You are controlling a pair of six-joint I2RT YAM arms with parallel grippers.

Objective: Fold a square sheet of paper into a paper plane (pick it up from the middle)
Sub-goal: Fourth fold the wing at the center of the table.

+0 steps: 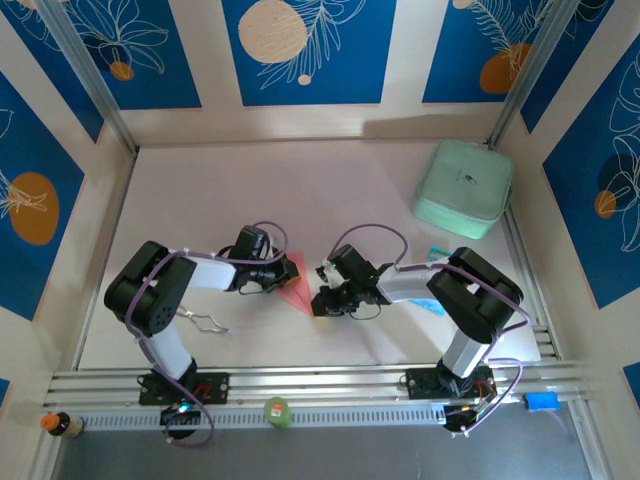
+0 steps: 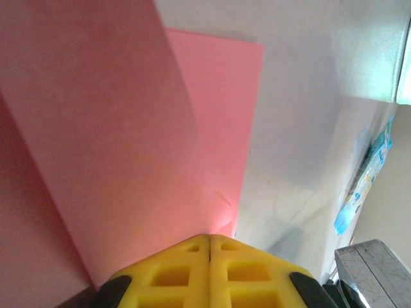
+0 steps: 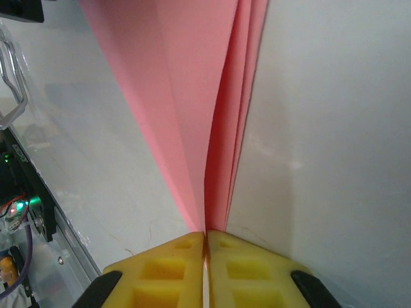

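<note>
The left hand (image 2: 210, 239) presses its yellow fingers together on one edge of the pink paper plane (image 2: 128, 128). The right hand (image 3: 205, 234) pinches the folded layers at the opposite end. The paper plane sits between both hands, mid-counter (image 1: 350, 190), well apart from the mint-green case (image 1: 463, 187).

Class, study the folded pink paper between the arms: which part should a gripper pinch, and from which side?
Probably the narrow end of the paper plane, where folded layers stack along the centre crease, coming in low along the table, in line with that crease. Such thin paper offers little to grasp from above; the right gripper is nearly shut there.
</note>
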